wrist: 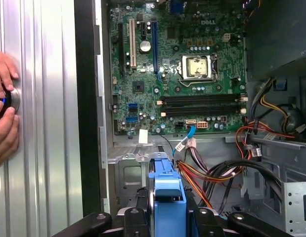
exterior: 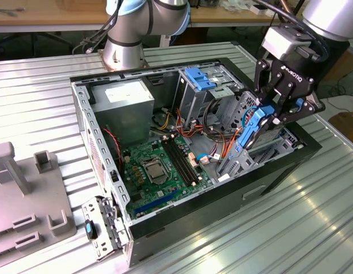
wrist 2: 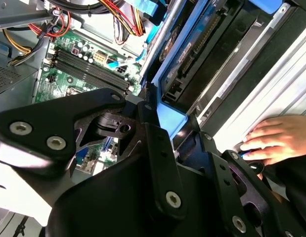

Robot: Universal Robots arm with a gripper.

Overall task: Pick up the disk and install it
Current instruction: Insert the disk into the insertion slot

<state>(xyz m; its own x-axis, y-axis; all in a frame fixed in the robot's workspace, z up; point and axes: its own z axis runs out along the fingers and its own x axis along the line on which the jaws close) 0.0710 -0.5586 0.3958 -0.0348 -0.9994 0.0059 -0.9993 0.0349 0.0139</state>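
Jaws: I am pinching the disk (exterior: 253, 130) by its blue carrier frame. My gripper (exterior: 267, 117) is clamping its two flat sides, with the fingers narrowed to the frame's thickness.
Disk: it is hanging tilted, its lower end at the mouth of the drive cage (exterior: 236, 105).
Case: the computer case (exterior: 222, 197) is lying open, holding a green motherboard (exterior: 159, 165), a grey power supply (exterior: 122, 105) and bundled cables (wrist: 217, 173).
Edges: cage walls are standing close beside the disk — wider room is lying over the motherboard.
Surface: a ribbed metal table (exterior: 39, 91) is carrying the case; a person's hand (wrist: 4, 118) is resting on a round knob beside it.
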